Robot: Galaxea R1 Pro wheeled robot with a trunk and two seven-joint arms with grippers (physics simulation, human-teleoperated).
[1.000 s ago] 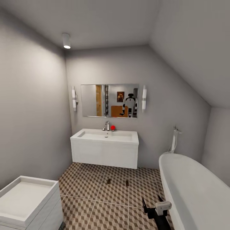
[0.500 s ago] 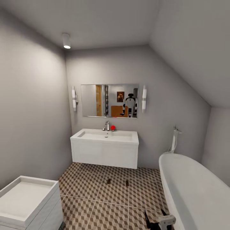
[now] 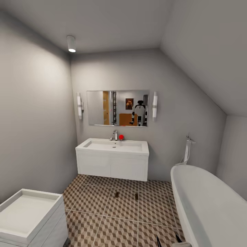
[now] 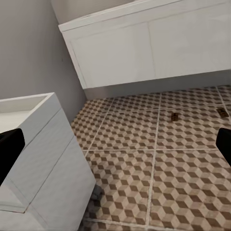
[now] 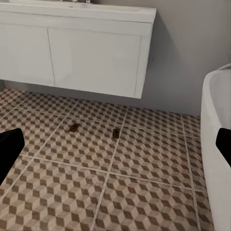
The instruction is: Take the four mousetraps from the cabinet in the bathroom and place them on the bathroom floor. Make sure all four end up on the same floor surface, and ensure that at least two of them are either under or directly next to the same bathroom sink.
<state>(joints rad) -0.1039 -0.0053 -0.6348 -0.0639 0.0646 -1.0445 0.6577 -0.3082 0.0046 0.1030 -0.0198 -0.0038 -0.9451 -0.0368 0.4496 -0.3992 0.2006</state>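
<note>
Bathroom floor (image 3: 103,219), 2 mousetraps (image 3: 117,194) (details unclear), right fingers (image 3: 168,241) cropped

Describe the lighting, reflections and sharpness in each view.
Head view: the white cylindrical ceiling lamp brightens the left wall, and the rectangular wall mirror reflects the robot. Both wrist views: even light, soft; the two small tan mousetraps on the cube-patterned floor tiles lack detail.

2 mousetraps (image 3: 117,195) (image 3: 136,196) on floor (image 3: 113,226) before sink (image 3: 113,146).
</note>
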